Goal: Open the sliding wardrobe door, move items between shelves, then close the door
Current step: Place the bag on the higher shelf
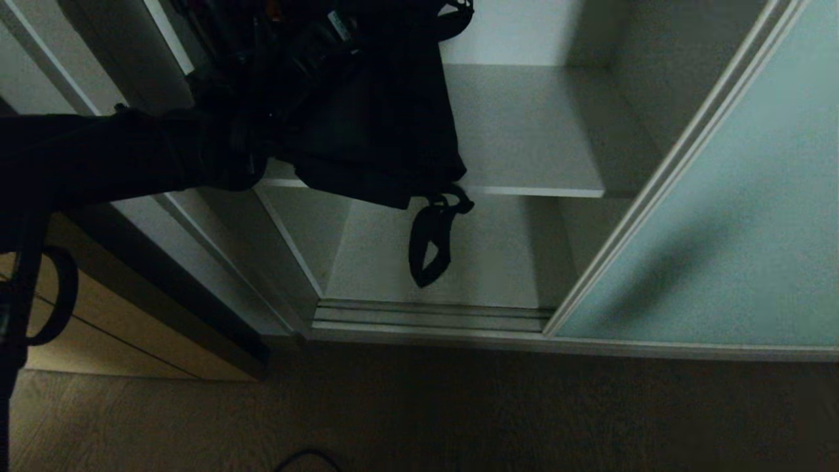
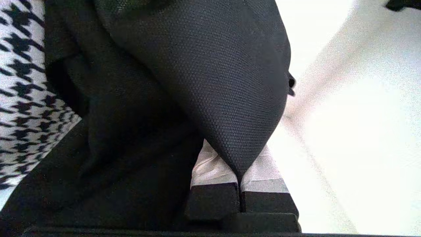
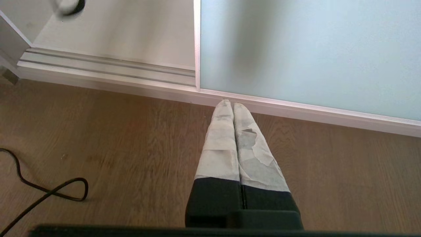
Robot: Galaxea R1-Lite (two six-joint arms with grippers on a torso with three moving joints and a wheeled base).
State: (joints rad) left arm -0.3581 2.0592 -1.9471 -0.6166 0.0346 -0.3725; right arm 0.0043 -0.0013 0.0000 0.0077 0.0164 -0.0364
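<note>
Bag (image 1: 380, 124) over upper shelf (image 1: 524, 131), sliding door (image 1: 721, 229) at right

black bag (image 2: 204, 82), houndstooth bag (image 2: 19, 98), pale blue-green door (image 3: 312, 49)

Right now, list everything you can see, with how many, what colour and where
black bag: one, all black, hanging from the left tool in front of the upper shelf, strap dangling below
houndstooth bag: one, black and white, beside the black bag in the left wrist view
shelves: two, pale grey-white, inside the open wardrobe, one above the other
sliding door: one, frosted pale blue-green, slid to the right
floor track: one, ribbed silver, at the wardrobe's foot
floor: brown wood
cable: one, black, lying on the floor
left tool: shut on a fold of the black bag
right tool: shut, holding nothing, pointing down at the floor before the door
</note>
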